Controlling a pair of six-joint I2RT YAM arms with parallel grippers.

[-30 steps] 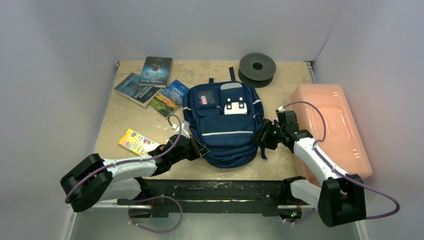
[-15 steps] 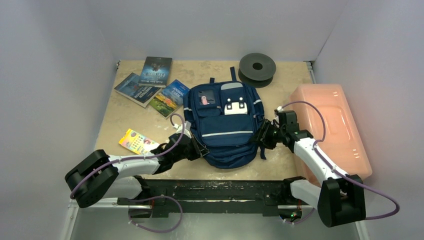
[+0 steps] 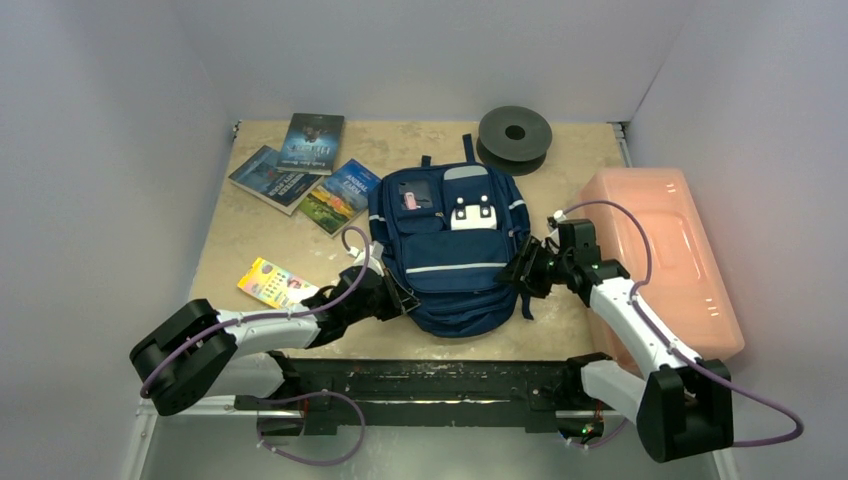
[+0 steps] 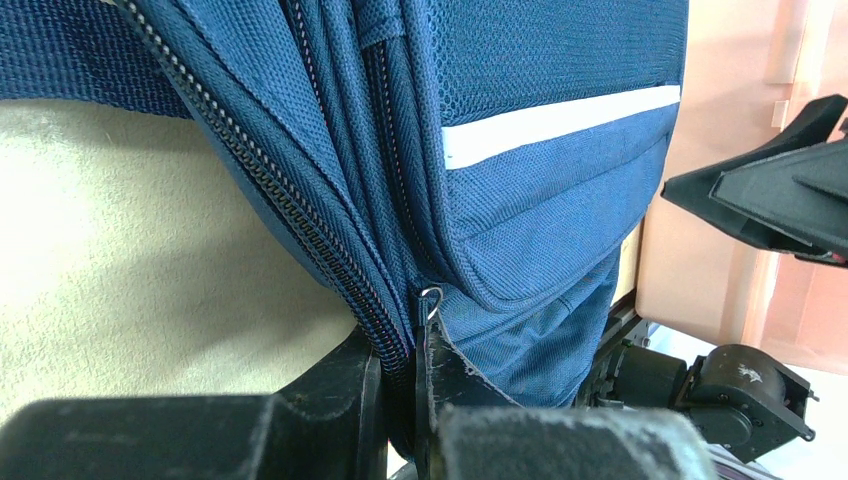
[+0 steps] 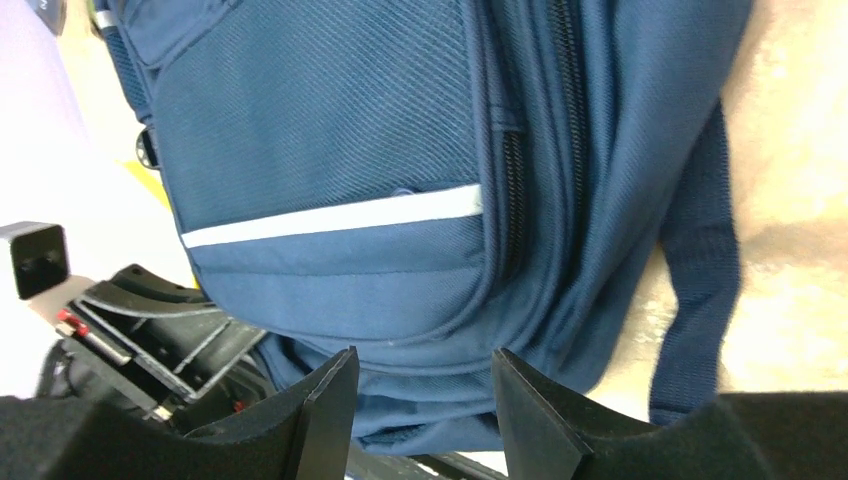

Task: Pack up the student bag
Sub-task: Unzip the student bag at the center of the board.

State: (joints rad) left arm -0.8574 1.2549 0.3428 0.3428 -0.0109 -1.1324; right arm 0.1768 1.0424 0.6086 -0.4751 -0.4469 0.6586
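Nudged slightly rightward since a second ago, the backpack lies just ahead of both grippers. Navy woven cloth, mesh panels and a white stripe are seen. The left gripper is clamped on the metal zipper pull; the right gripper is held half apart, gripping nothing.

Top camera overhead, wrist cameras close, seemingly facing across student bag

Titles on the books, upper left of the overhead view, are too small to read. On the student bag, the zipper pull is partly hidden between the left gripper fingers.
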